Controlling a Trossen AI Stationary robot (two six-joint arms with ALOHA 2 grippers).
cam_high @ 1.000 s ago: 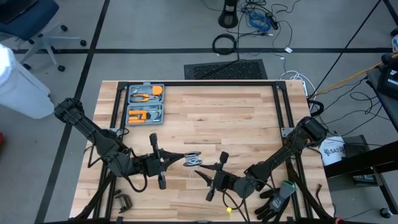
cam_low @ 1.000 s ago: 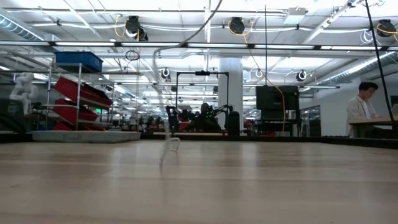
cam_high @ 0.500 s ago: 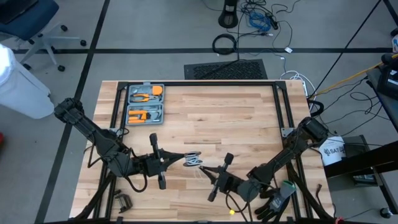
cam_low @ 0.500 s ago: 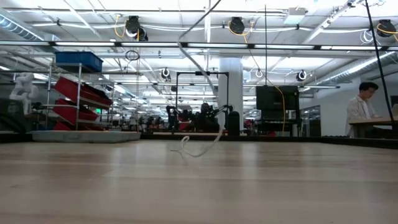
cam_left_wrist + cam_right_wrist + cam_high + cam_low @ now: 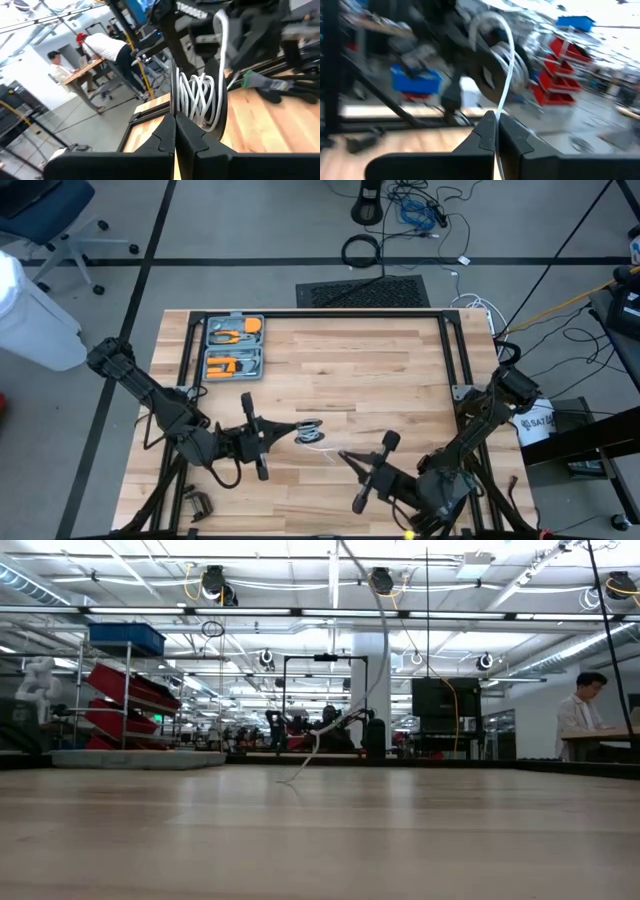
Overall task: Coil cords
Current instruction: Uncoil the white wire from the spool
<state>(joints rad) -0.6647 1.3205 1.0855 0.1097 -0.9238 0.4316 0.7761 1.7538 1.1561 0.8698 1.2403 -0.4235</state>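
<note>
Right gripper (image 5: 345, 457) has pulled back toward the near right edge of the surface (image 5: 380, 370), jaws now clamped on the white cord (image 5: 328, 450), which hangs slack from the reel (image 5: 309, 430). Left gripper (image 5: 296, 431) holds the reel, jaws together on it, mid-surface, just off the wood.

Left gripper (image 5: 290, 431) closed (arm low), right gripper (image 5: 345, 457) closed

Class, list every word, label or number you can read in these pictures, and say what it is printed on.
"SAT": on the white bucket off the table's right edge; the rest is hidden.
White lettering on the dark arm part, left wrist view: too blurred to read.
Nothing else is legible.
</note>
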